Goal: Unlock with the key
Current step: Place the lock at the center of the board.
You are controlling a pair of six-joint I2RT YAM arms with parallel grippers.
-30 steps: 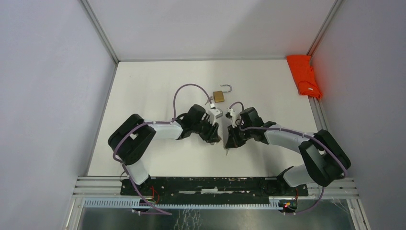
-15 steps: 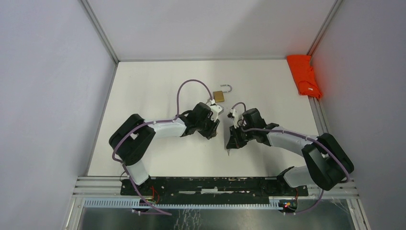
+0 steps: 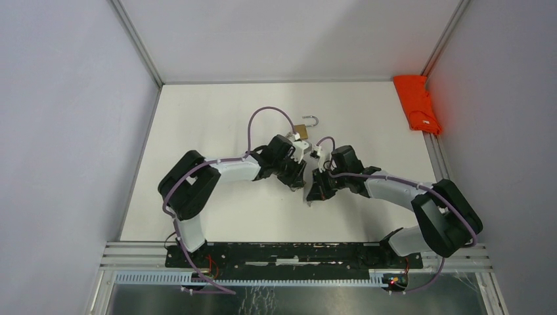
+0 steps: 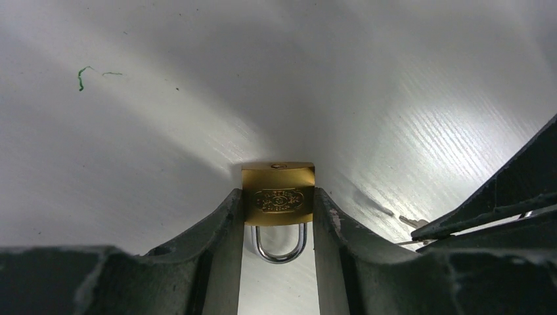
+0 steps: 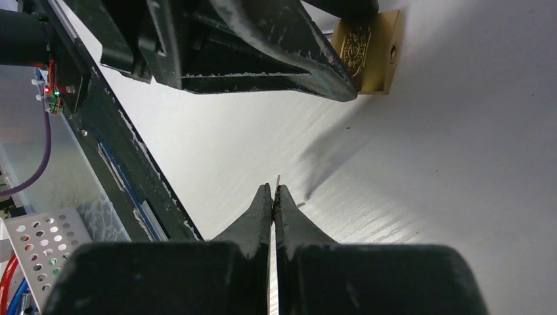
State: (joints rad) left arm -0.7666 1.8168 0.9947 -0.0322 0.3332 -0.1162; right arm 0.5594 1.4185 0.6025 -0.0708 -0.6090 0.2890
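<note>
The left gripper point(image 4: 278, 205) stands about half open, clamped across the two narrow sides of the brass padlock point(image 4: 278, 189), which looks to hang just clear of the table point(image 4: 164, 118). Its shackle point(image 4: 279, 246) points back into the gripper and its keyhole point(image 4: 279, 166) end faces out. The right gripper point(image 5: 272, 197) is pinched fully shut on the key point(image 5: 278, 178). Only a thin sliver of blade pokes past the fingertips, near the padlock's keyhole end but not touching it.

I'd say the padlock is dense, rigid and smooth-sided, so it could slip or twist under a push. Gripping it across the body and leaving the keyhole end bare looks like the right hold. The key is light, thin and stiff, and apt to pivot in a pinch, so it is best held by its head with the blade well out.

Beyond the held padlock, toward the far wall, a second padlock point(image 3: 303, 129) lies with its shackle swung open. An orange cloth point(image 3: 417, 104) sits well off from the held padlock, at the far right corner.

Against a second ago, the left gripper has shifted slightly toward the far wall. The left wrist now overlaps the second padlock. Both grips look unchanged.
</note>
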